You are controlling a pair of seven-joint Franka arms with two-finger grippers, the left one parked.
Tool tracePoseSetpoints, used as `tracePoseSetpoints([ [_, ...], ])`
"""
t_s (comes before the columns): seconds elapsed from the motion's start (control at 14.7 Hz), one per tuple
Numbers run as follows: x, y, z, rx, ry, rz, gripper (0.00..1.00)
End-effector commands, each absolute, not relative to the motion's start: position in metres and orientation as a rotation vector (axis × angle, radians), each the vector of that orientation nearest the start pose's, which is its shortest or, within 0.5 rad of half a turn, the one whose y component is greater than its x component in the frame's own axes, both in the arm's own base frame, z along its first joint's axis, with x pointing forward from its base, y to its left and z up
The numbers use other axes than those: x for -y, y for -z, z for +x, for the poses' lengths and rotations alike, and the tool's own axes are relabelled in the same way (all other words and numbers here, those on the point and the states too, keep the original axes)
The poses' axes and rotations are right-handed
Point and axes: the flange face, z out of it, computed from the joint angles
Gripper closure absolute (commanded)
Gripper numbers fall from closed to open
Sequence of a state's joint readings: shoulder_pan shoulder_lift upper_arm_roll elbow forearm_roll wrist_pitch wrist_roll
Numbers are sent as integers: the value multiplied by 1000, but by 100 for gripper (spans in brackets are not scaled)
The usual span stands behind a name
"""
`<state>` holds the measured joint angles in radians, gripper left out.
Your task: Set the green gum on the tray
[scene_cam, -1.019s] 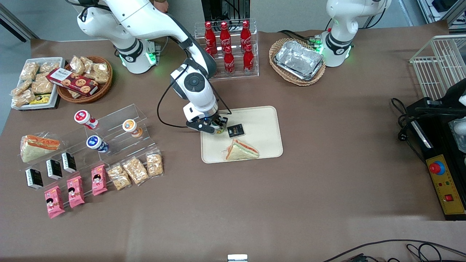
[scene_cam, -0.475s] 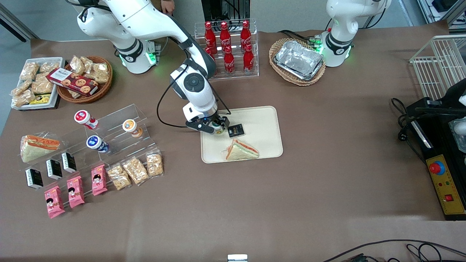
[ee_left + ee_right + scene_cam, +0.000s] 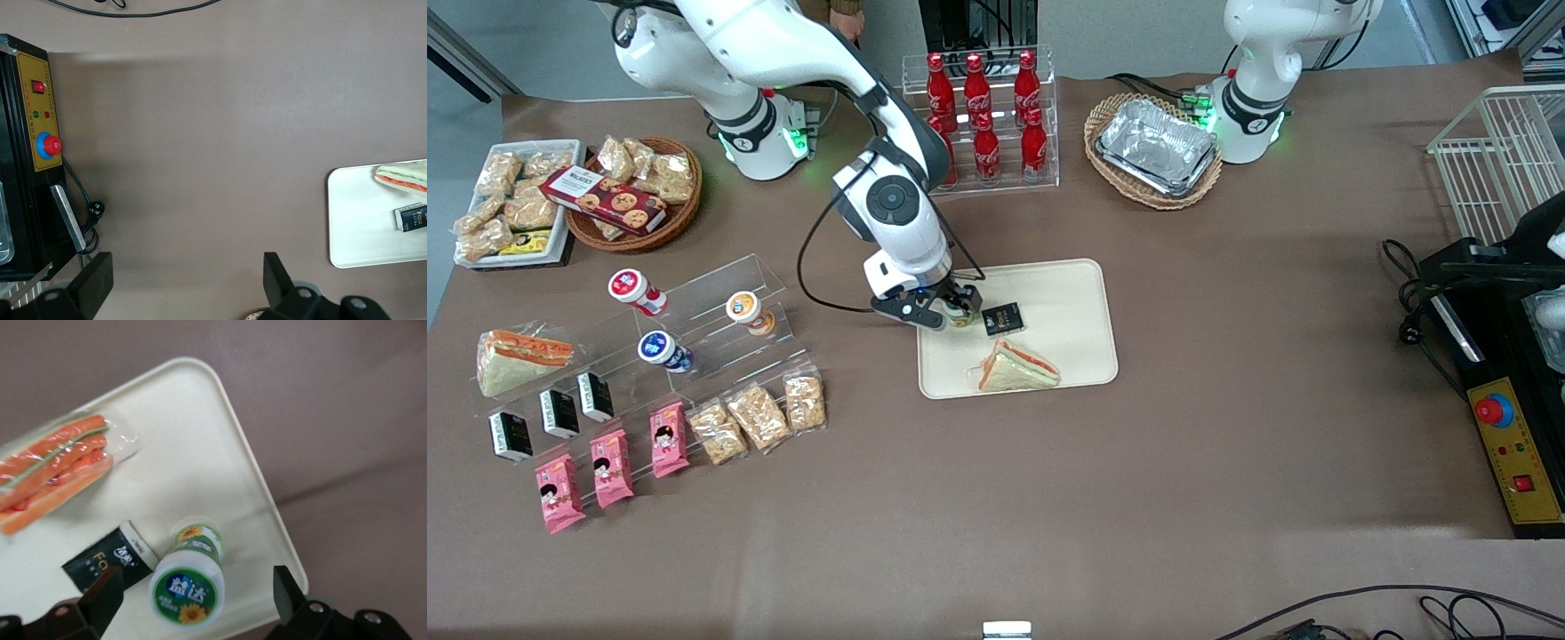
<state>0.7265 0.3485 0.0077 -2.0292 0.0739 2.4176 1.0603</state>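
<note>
Green gum (image 3: 189,585): a small white cylindrical bottle is seen upright on the tray, topped by a round lid with a white rim, a green face with white characters and a small yellow sunflower; a green and yellow flower label is wrapped round the body

Place of the gum (image 3: 961,315): it is stood on the tray close to the rim at the working arm's end, just beside a small black packet, and is not touched by either finger

Tray (image 3: 1067,302): a flat cream rectangle with rounded corners and a low raised rim is laid on the brown table cover

Gripper (image 3: 943,316): it is held above the gum at the tray's edge; its fingers (image 3: 287,590) are spread wide with the bottle between and below them, nothing being grasped

Black packet (image 3: 110,565): it is laid flat on the tray, pale lettering shown on it, one end nearly touching the gum

Sandwich (image 3: 1017,368): a wrapped triangle with orange filling is laid on the tray, nearer the front camera than the gum and the packet
</note>
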Motion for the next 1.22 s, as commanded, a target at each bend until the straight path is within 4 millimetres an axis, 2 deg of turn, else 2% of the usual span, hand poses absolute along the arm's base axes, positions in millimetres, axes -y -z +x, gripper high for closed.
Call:
tracePoseSetpoints([
  [0.0, -379, -362, 482, -505, -125, -3066, 0],
  [0.2, -358, -444, 509, -346, -179, -3097, 0],
  [0.34, -333, -502, 524, -270, -198, -3103, 0],
  [0.54, -279, -577, 529, -139, -106, -3078, 0],
  [0.61, -256, -591, 534, -120, -63, -3069, 0],
  [0.68, -226, -602, 542, -118, -30, -3061, 0],
  [0.95, -117, -611, 572, 61, 27, -3070, 0],
  [1.09, -77, -611, 578, 102, 36, -3073, 0],
  [1.15, -64, -610, 580, 127, 38, -3084, 0],
])
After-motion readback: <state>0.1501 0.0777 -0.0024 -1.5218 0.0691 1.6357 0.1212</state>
